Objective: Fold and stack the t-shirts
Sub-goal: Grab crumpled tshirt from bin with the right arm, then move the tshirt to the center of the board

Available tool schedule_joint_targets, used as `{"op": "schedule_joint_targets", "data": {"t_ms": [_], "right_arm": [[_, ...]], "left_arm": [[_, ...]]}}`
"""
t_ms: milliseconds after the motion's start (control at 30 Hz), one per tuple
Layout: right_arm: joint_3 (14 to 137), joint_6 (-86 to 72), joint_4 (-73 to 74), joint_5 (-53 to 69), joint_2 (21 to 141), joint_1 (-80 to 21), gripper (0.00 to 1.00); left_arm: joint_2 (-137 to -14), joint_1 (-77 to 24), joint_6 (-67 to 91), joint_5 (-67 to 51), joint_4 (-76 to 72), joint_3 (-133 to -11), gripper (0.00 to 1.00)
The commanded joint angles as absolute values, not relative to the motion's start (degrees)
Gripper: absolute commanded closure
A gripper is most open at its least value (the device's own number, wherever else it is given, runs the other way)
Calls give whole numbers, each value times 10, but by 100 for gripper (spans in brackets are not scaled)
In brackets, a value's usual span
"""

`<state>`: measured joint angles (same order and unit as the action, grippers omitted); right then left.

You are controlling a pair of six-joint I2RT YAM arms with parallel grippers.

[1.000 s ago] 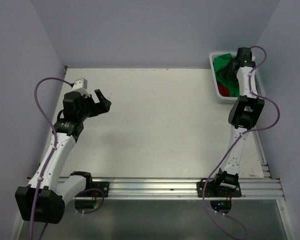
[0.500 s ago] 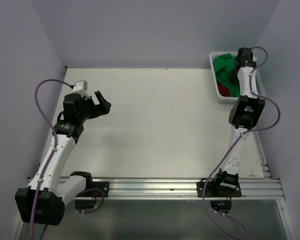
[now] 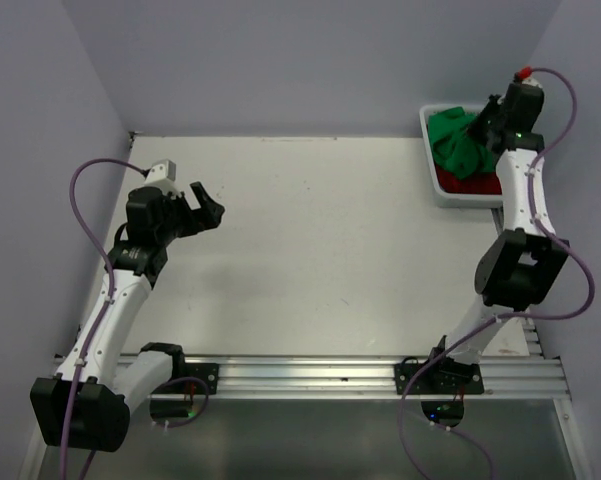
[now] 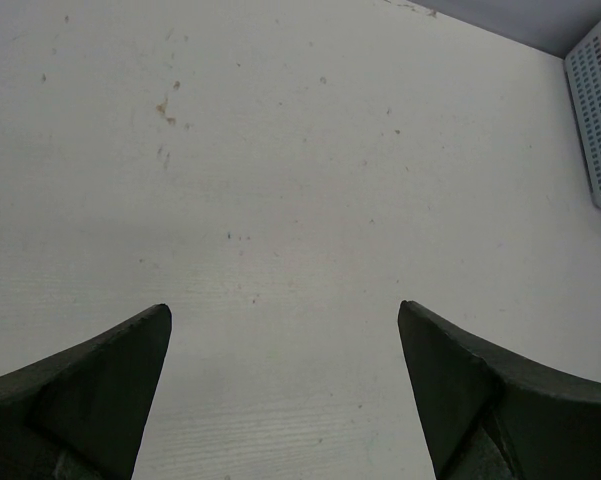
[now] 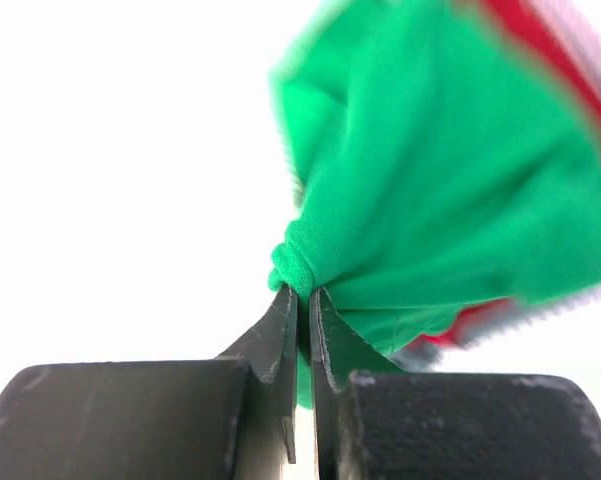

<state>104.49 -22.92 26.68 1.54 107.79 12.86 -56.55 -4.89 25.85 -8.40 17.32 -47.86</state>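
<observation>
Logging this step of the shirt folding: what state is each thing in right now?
left gripper: open, empty, over the table.
right gripper: shut on the green t-shirt.
green t-shirt: bunched, unfolded, one fold pinched.
red t-shirt: crumpled in the basket, under the green one.
basket: upright, holding the red t-shirt.

Light falls soft and even, yet the right wrist view glares white, the green shirt (image 5: 430, 180) blurred at top.
</observation>
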Motion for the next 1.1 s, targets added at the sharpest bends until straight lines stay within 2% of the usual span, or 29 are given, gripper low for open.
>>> {"op": "schedule_joint_targets", "data": {"t_ms": [0, 67, 200, 267, 500, 633, 867, 1067], "right_arm": [[1018, -249, 99, 152, 958, 118, 100], [999, -264, 65, 196, 921, 114, 100], [1007, -350, 3, 423, 914, 107, 100], [1012, -376, -27, 476, 917, 86, 100], [1030, -291, 71, 609, 887, -50, 100], [982, -277, 72, 655, 846, -108, 100], [912, -260, 82, 705, 781, -136, 100], [898, -157, 235, 601, 782, -138, 100]], "left_arm": [[-563, -47, 256, -105, 141, -473, 0], [-564, -47, 258, -107, 138, -472, 0], [-560, -47, 258, -106, 141, -476, 0], [-555, -47, 255, -101, 145, -479, 0], [-532, -47, 251, -77, 177, -512, 0], [-509, -47, 250, -55, 196, -538, 0], [-490, -47, 245, -31, 227, -586, 0], [-476, -47, 252, -29, 235, -597, 0]]}}
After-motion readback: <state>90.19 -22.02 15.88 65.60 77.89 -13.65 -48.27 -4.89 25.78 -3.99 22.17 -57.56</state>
